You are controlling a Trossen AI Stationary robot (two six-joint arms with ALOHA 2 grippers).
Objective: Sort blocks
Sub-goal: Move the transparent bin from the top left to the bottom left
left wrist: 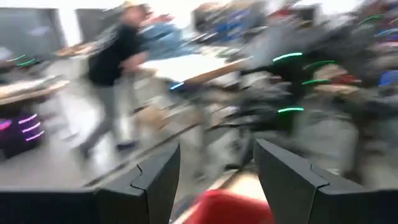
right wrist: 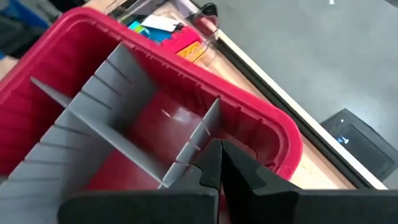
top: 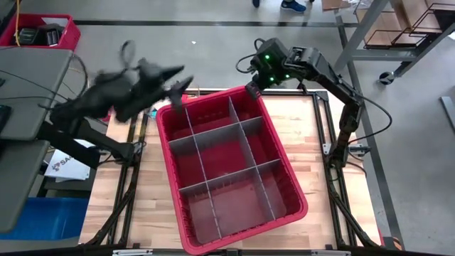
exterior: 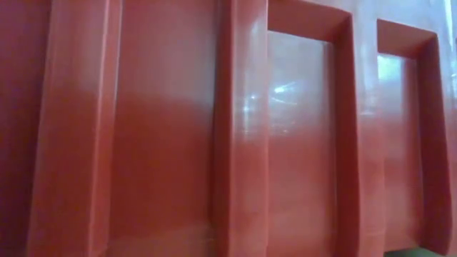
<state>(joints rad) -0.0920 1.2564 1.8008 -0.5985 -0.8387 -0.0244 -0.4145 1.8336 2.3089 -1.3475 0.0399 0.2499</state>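
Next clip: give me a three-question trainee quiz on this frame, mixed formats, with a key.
1. True or false: the right gripper is shut, just above the far rim of the red bin.
2. Multiple choice: the left gripper is A) deep inside a compartment, B) raised above the bin's far left corner, C) parked off the table.
3. Fill in: the grey dividers split the bin into ___ compartments.

Key: 1 true; 2 B; 3 nine. No blocks are clearly visible inside the bin in the high view.

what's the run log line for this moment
left gripper: open, empty, above bin's far-left corner | right gripper: shut, at far rim | red bin: no blocks visible
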